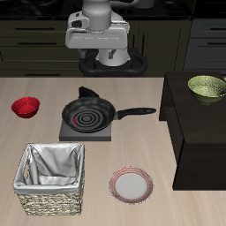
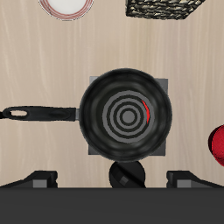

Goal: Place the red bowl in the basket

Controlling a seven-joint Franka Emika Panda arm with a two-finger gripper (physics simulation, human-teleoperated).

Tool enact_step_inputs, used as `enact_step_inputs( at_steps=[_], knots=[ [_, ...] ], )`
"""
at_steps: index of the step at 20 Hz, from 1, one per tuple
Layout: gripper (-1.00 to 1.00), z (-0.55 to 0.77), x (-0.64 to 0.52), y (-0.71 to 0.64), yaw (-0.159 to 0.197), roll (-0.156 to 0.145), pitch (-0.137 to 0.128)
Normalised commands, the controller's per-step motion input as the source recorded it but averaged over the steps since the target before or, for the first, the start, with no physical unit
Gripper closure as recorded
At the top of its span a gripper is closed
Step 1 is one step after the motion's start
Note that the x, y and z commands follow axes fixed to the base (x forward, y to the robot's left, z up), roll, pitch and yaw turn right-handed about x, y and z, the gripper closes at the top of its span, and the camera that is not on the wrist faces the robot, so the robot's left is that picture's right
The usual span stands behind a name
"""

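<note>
1. I am hanging high over the back of the bench (image 1: pixel 132 88), looking straight down on the frying pan (image 2: pixel 124 115). My pincer itself is showing in the wrist view: the exterior view shows my white upper body and hand, and the wrist view shows my two fingers along one edge. I am standing wide open. Nothing is showing between my fingers, so I am judging that I am carrying nothing.

2. The red bowl (image 1: pixel 26 107) is sitting upright on the bench, beside the frying pan on the side opposite its handle, well apart from me. In the wrist view only a sliver of it (image 2: pixel 218 144) is peeking in at the frame's edge.

3. The basket (image 1: pixel 52 181) is standing nearer the bench's front edge, forward of the red bowl, with its grey cloth lining open and nothing showing inside.

4. A pink-rimmed plate (image 1: pixel 131 184) is lying beside the basket; an olive-green bowl (image 1: pixel 207 86) is resting on the dark cabinet. Neither is mine to handle.

5. Progress, as I am judging it: nothing is done yet. Reaching, gripping, lifting, carrying and releasing are all remaining.
</note>
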Motion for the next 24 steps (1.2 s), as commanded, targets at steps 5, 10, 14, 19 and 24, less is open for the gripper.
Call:
enact_step_inputs(
  at_steps=[5,10,14,19,24],
  knots=[
    [-1.0,-0.06,0.21,-0.51,-0.031,-0.044,0.036],
    [-1.0,0.0,0.04,-0.3,0.004,-0.016,-0.022],
    [-1.0,-0.06,0.01,-0.31,-0.015,-0.025,0.005],
    [-1.0,-0.06,-0.06,-0.27,0.009,-0.016,-0.013],
    [-1.0,-0.09,-0.11,-0.33,0.033,-0.022,-0.003]
  ],
)
